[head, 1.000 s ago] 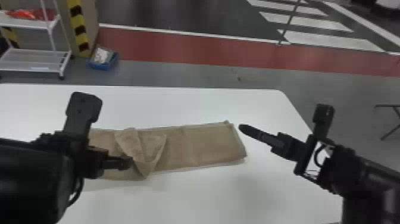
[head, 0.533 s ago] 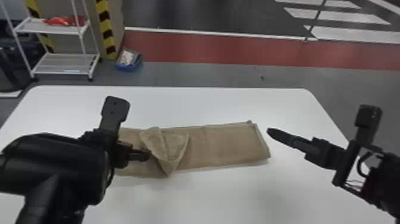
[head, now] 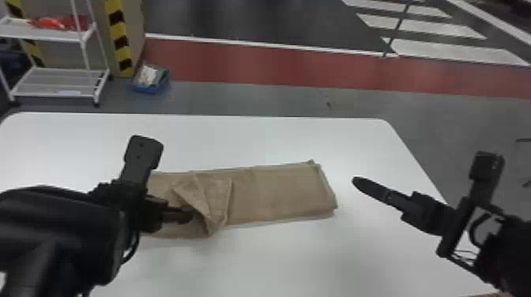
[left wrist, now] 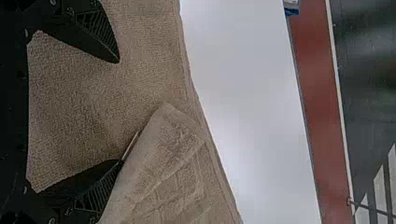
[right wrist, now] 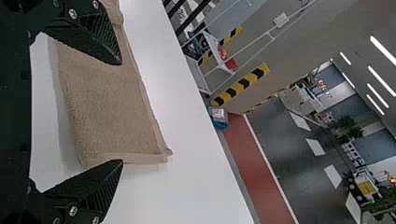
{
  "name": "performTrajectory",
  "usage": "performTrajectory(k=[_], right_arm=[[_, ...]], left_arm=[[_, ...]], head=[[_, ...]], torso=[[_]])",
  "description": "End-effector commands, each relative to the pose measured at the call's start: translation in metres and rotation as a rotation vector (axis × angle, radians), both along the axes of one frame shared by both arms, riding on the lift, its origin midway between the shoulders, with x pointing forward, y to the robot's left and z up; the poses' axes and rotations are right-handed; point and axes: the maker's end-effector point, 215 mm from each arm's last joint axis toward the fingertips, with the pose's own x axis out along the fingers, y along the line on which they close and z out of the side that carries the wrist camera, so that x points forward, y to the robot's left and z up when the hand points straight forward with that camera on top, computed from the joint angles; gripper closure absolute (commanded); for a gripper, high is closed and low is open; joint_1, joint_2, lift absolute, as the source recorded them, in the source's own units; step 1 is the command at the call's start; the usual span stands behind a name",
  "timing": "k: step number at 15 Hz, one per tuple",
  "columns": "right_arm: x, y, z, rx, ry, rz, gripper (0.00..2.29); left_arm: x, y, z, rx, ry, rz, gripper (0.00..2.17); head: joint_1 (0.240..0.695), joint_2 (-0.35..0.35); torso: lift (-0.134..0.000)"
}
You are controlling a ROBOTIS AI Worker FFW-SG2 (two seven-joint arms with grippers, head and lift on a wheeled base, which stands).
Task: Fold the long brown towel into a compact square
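- Red floor strip point(head: 257, 65) and a white rack point(head: 59, 33) lie beyond the far edge of the white tabletop point(head: 276, 138).
- Brown towel point(head: 284, 193) lies on the tabletop as a long band, roughly along the far edge, its right end short of the right edge; the left arm point(head: 63, 233) hides its left end.
- A loose flap point(head: 213, 201) sits turned over on the band, creased and slanting.
- Left end effector point(left wrist: 119, 111) is released, fingers spread over the towel, one of them beside the flap.
- Right end effector point(right wrist: 122, 112) is released too, fingers apart, out past the towel's right end in the head view.
- The step in hand looks like shortening the band by folding an end inward; it is far from a square.
- Next likely calls for pinching the flap, pulling it straight and laying it level with the long sides; a poor grip could bunch the lower layer.
- White surface between towel and far edge, and toward the right edge, gives both room to swing.
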Motion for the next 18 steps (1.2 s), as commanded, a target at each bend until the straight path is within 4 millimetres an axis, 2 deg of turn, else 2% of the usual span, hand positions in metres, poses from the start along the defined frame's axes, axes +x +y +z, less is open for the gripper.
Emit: performTrajectory(k=[1, 3, 6, 10, 12, 14, 16, 18], right_arm=[[-0.007, -0.009, -0.004, 0.007, 0.007, -0.021, 0.15], [-0.012, -0.014, -0.008, 0.006, 0.016, -0.031, 0.15], [-0.017, -0.015, -0.014, 0.002, 0.030, -0.035, 0.15], [-0.019, -0.017, -0.019, -0.012, 0.038, -0.040, 0.15], [-0.019, -0.017, -0.022, -0.017, 0.043, -0.041, 0.15], [-0.015, -0.001, -0.023, -0.017, 0.045, -0.008, 0.15], [-0.004, 0.029, -0.024, -0.016, 0.039, 0.053, 0.15], [0.006, 0.046, -0.025, -0.046, 0.021, 0.087, 0.15]], left_arm=[[-0.019, -0.033, -0.005, -0.059, 0.029, -0.058, 0.15], [-0.031, -0.059, -0.001, -0.084, 0.032, -0.106, 0.18], [-0.041, -0.090, 0.017, -0.118, 0.014, -0.170, 0.19], [-0.059, -0.116, 0.015, -0.198, 0.056, -0.236, 0.19], [-0.059, -0.118, 0.019, -0.213, 0.050, -0.241, 0.19], [-0.050, -0.110, 0.038, -0.229, 0.010, -0.224, 0.19], [-0.032, -0.089, 0.065, -0.247, -0.052, -0.179, 0.19], [-0.011, -0.066, 0.072, -0.240, -0.075, -0.128, 0.19]], head=[[0.695, -0.225], [0.695, -0.274], [0.695, -0.325], [0.695, -0.350], [0.695, -0.350], [0.695, -0.350], [0.695, -0.350], [0.695, -0.350]], torso=[[-0.124], [-0.124], [-0.124], [-0.124], [-0.124], [-0.124], [-0.124], [-0.124]])
